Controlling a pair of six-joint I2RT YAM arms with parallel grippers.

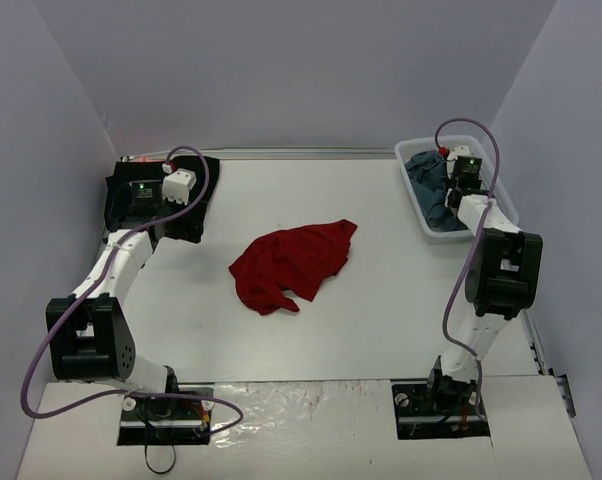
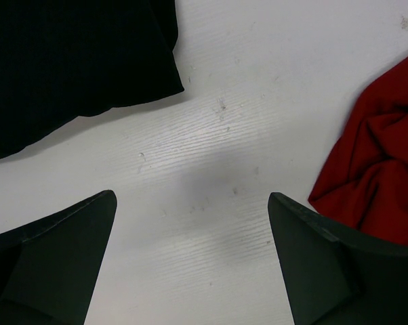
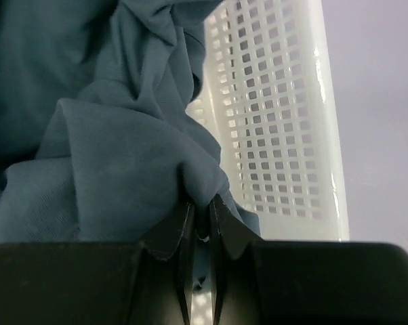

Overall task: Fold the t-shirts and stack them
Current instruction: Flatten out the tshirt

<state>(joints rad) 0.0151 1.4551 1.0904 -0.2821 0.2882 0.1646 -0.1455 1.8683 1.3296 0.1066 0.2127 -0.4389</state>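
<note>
A dark red t-shirt (image 1: pixel 293 263) lies crumpled in the middle of the table; its edge shows in the left wrist view (image 2: pixel 380 169). A black t-shirt (image 1: pixel 191 200) lies folded at the far left under my left arm, and shows in the left wrist view (image 2: pixel 68 61). My left gripper (image 2: pixel 190 223) is open and empty above bare table between the two. Slate blue-grey t-shirts (image 1: pixel 433 185) fill the white basket (image 1: pixel 501 205). My right gripper (image 3: pixel 201 215) is inside the basket, shut on a fold of a blue-grey shirt (image 3: pixel 123 149).
The white lattice basket wall (image 3: pixel 278 122) stands close to the right of my right gripper. The table's far edge (image 1: pixel 301 153) meets the grey back wall. The arm bases (image 1: pixel 161 415) sit at the near edge.
</note>
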